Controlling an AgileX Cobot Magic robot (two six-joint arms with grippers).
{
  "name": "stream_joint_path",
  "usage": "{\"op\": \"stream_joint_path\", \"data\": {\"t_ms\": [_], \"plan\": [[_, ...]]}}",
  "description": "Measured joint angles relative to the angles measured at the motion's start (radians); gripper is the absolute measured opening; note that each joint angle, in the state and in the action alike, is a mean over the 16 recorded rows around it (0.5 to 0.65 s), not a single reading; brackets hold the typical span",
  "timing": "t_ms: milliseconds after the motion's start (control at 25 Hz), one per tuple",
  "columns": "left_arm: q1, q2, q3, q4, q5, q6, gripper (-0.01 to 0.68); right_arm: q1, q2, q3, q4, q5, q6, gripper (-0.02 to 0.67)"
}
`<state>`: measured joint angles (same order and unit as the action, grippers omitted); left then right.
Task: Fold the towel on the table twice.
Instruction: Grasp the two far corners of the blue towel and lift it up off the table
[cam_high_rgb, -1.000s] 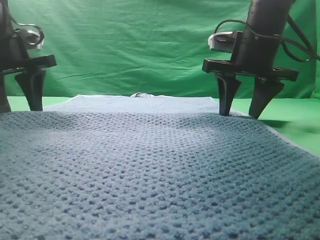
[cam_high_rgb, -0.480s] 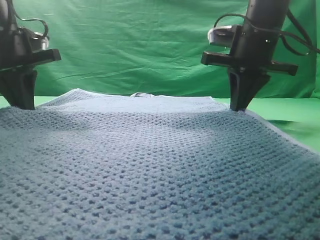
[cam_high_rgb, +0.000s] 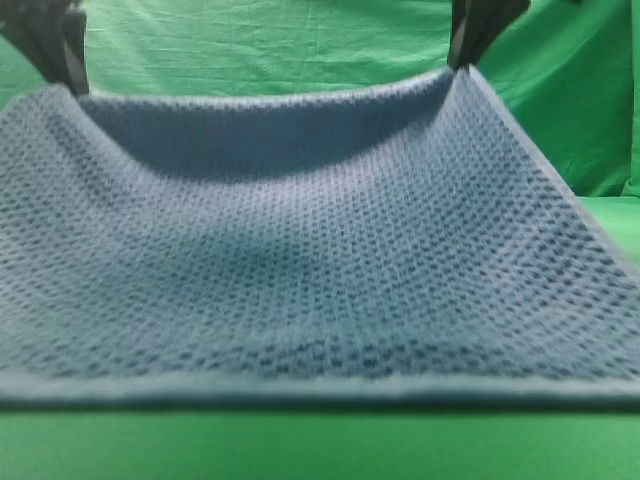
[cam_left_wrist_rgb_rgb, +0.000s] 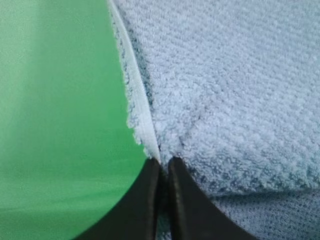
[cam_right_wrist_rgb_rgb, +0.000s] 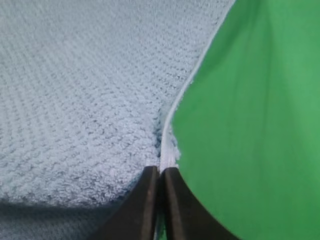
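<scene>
Your left hand (cam_left_wrist_rgb_rgb: 161, 167) and right hand (cam_right_wrist_rgb_rgb: 160, 172), both clamped tight, each pinch a far corner of the blue-grey waffle-textured terry towel (cam_high_rgb: 320, 270), raised above the smooth green table (cam_high_rgb: 320, 445). First fold underway; neither fold is complete.

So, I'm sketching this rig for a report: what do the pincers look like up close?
Both the left pincer and the right pincer have matte black, smooth fingers that taper to narrow tips. No markings or cables show in these views.
</scene>
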<state>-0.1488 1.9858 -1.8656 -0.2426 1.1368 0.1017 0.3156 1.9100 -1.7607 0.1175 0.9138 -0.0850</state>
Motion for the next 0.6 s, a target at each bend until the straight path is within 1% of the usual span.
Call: {"op": "stream_joint_path", "data": {"t_ms": [160,280,440,600], "plan": [[0.000,-0.022,-0.099,-0.009,-0.005,-0.005,0.000,-0.002,-0.030,-0.079,-0.004,-0.021,0.000,0.000],[0.000,-0.033,-0.161,-0.032,-0.040,-0.003,0.000,-0.004,-0.044,-0.136,-0.005,-0.060,-0.001,0.000],[0.000,-0.041,-0.221,-0.091,-0.125,0.025,0.000,-0.006,-0.053,-0.196,-0.007,-0.147,-0.008,0.000],[-0.001,-0.043,-0.253,-0.176,-0.250,0.082,0.000,-0.008,-0.056,-0.232,-0.007,-0.275,-0.024,0.000]]}}
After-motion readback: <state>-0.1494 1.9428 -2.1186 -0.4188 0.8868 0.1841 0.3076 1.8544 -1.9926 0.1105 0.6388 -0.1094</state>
